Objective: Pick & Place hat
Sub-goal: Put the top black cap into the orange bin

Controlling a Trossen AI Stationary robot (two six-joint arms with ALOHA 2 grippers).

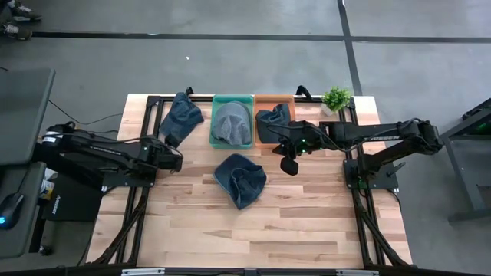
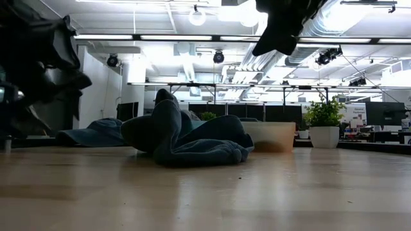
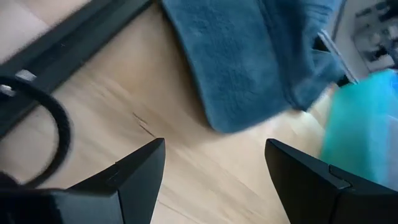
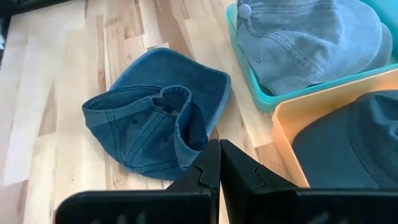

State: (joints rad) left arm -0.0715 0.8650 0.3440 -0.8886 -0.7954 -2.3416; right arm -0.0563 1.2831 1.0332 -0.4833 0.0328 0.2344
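Note:
A blue hat (image 1: pixel 240 179) lies crumpled, its underside up, on the middle of the table; the right wrist view also shows this hat (image 4: pixel 158 118). A second dark blue hat (image 1: pixel 182 116) lies on the table left of the bins, and its near edge (image 3: pixel 249 62) shows ahead of my left gripper (image 3: pixel 214 168). That gripper (image 1: pixel 176 158) stands open, close above the wood, with nothing between its fingers. My right gripper (image 1: pixel 290 165) hangs shut above the table, right of the middle hat and near the orange bin.
At the far side, a teal bin (image 1: pixel 232 121) holds a grey hat (image 4: pixel 311 43). Beside it, an orange bin (image 1: pixel 274 119) holds a dark hat (image 4: pixel 348 143). A potted plant (image 1: pixel 336 98) stands at the far right corner. Black frame rails run along both table sides.

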